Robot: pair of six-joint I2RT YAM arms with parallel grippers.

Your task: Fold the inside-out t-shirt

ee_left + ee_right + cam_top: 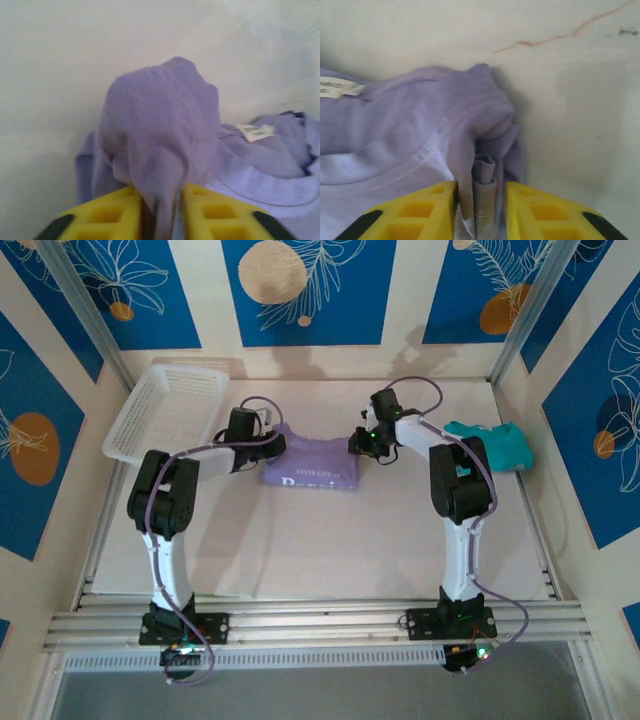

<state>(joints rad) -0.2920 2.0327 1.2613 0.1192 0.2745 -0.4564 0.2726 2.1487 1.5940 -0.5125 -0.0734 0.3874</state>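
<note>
The inside-out t-shirt (312, 462), lavender, lies folded into a small rectangle at the middle back of the table, with print showing along its near edge. My left gripper (273, 441) is at its left end and my right gripper (362, 444) at its right end. In the left wrist view a raised bunch of the t-shirt (160, 115) runs down between the yellow fingers (105, 215) of the left gripper (161, 212), with slim gaps beside it. The right gripper (480, 212) is parted around a rolled fold of the t-shirt (395, 135). Both are slightly open.
A white plastic basket (165, 410) stands at the back left. A teal-green garment (490, 445) lies at the back right. The shirt's white neck label (255, 131) faces up. A thin brown crack (545, 39) marks the tabletop beyond the shirt.
</note>
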